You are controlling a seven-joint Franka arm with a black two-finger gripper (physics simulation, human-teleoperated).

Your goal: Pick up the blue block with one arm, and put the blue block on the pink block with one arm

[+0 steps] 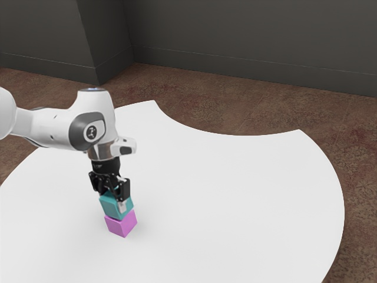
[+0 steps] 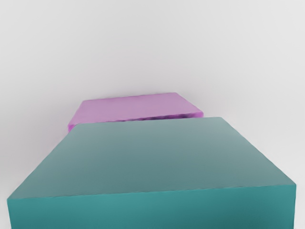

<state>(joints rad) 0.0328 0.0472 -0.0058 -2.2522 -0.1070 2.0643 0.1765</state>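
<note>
1. The black gripper [image 1: 113, 191] is seen closed on the blue block [image 1: 116, 206], one finger pressed to each side of its upper part.
2. The blue block, teal in tint, is held directly over the pink block [image 1: 121, 224] on the white table [image 1: 235, 194]; whether the blocks touch cannot be told.
3. A short straight descent and release is judged to remain.

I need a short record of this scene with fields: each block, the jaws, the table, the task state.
blue block: between the jaws, directly over the pink block
pink block: on the table, under the blue block
jaws: shut on the blue block
table: white, rounded edge
gap between blocks: none seen in the exterior view
task state: blue block not yet released
</note>
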